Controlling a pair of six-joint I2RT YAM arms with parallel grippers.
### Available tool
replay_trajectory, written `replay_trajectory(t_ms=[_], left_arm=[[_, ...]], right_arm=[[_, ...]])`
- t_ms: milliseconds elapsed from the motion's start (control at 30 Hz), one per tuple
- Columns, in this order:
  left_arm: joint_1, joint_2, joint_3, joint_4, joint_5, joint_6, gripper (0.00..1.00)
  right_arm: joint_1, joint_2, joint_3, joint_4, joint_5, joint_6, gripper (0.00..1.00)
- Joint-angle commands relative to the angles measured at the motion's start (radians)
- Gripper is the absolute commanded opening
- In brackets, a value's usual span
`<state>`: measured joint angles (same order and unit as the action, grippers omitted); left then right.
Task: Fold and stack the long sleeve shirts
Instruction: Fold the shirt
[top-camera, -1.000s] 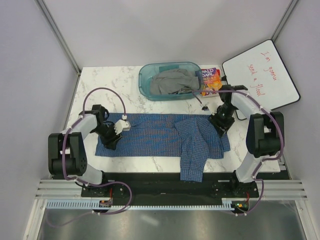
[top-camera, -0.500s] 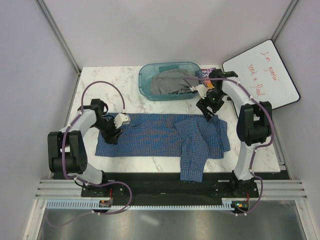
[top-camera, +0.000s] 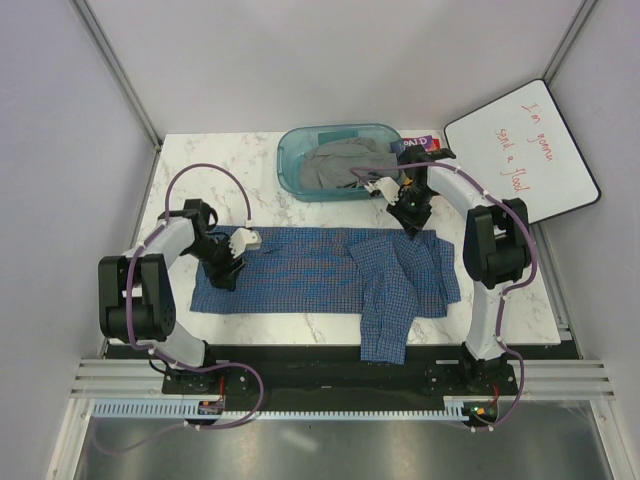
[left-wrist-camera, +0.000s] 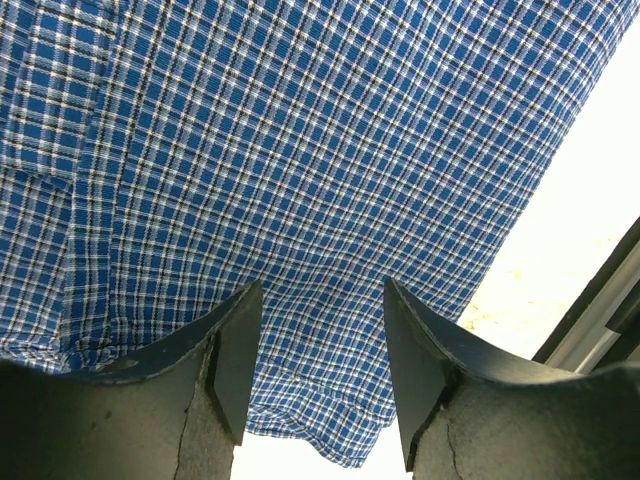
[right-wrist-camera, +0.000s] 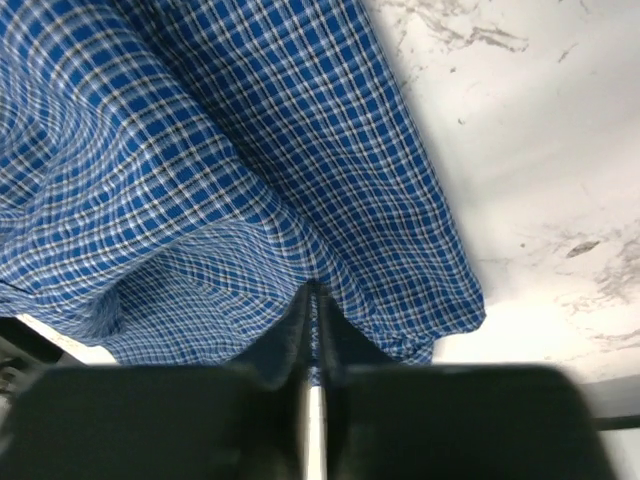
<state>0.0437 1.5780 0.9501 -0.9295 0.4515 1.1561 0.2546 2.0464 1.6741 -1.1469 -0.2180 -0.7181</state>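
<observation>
From above: a blue checked shirt (top-camera: 320, 270) lies spread lengthwise across the marble table (top-camera: 230, 170), one sleeve folded over its right half and trailing off the near edge. The left gripper (top-camera: 228, 268) sits over the shirt's left end and the right gripper (top-camera: 408, 215) at its far right edge, apparently placed to take opposite ends for a fold. Behind them stand a teal bin (top-camera: 290, 165) holding a grey garment (top-camera: 340, 165), a book (top-camera: 420, 143) and a whiteboard (top-camera: 520, 150), all enclosed by a pale wall (top-camera: 300, 60).

Left wrist: the left gripper (left-wrist-camera: 320, 300) hovers with its jaws spread partway over flat checked cloth (left-wrist-camera: 300, 150), nothing between them.

Right wrist: the right gripper (right-wrist-camera: 312, 295) has its jaws drawn nearly together. Creases in the cloth (right-wrist-camera: 200, 150) converge on the tips, but the jaws hold nothing. White veined marble (right-wrist-camera: 540, 150) shows beyond.
</observation>
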Motion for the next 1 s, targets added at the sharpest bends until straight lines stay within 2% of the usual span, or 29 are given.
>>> replay_trajectory(t_ms=[0,167,200,233,267,300,367,467,700,767,800,833,933,967], left_arm=[[0.004,0.008,0.033,0.012,0.026,-0.016,0.58],[0.008,0.007,0.033,0.015,0.026,-0.013,0.56],[0.010,0.008,0.032,0.017,0.024,-0.015,0.56],[0.010,0.008,0.030,0.015,0.024,-0.013,0.56],[0.010,0.008,0.030,0.017,0.027,-0.012,0.56],[0.012,0.011,0.030,0.015,0.026,-0.010,0.56],[0.012,0.016,0.033,0.017,0.029,-0.012,0.56],[0.012,0.020,0.036,0.018,0.026,-0.013,0.57],[0.012,0.036,0.036,0.023,0.026,-0.015,0.58],[0.012,0.042,0.036,0.024,0.026,-0.015,0.58],[0.012,0.043,0.036,0.029,0.026,-0.015,0.58],[0.010,0.045,0.036,0.027,0.026,-0.015,0.58],[0.012,0.042,0.038,0.029,0.026,-0.013,0.57],[0.012,0.042,0.038,0.031,0.024,-0.012,0.57]], right_arm=[[0.011,-0.017,0.048,-0.014,0.022,-0.015,0.00],[0.026,-0.025,0.134,-0.057,0.046,-0.015,0.00],[0.026,-0.016,0.141,-0.065,0.049,-0.018,0.03],[0.028,-0.012,0.141,-0.073,0.051,-0.020,0.18],[0.026,-0.009,0.136,-0.083,0.043,-0.029,0.51],[0.026,-0.005,0.115,-0.083,0.040,-0.038,0.61],[0.028,0.003,0.099,-0.079,0.028,-0.046,0.67],[0.034,0.037,0.090,-0.077,0.014,-0.050,0.68],[0.054,0.078,0.067,-0.074,0.022,-0.061,0.63],[0.057,0.081,0.061,-0.076,0.019,-0.069,0.58],[0.058,0.083,0.064,-0.079,0.020,-0.070,0.50],[0.058,0.081,0.065,-0.082,0.020,-0.070,0.31],[0.058,0.060,0.096,-0.105,0.016,-0.070,0.07],[0.060,0.049,0.110,-0.126,0.019,-0.070,0.03]])
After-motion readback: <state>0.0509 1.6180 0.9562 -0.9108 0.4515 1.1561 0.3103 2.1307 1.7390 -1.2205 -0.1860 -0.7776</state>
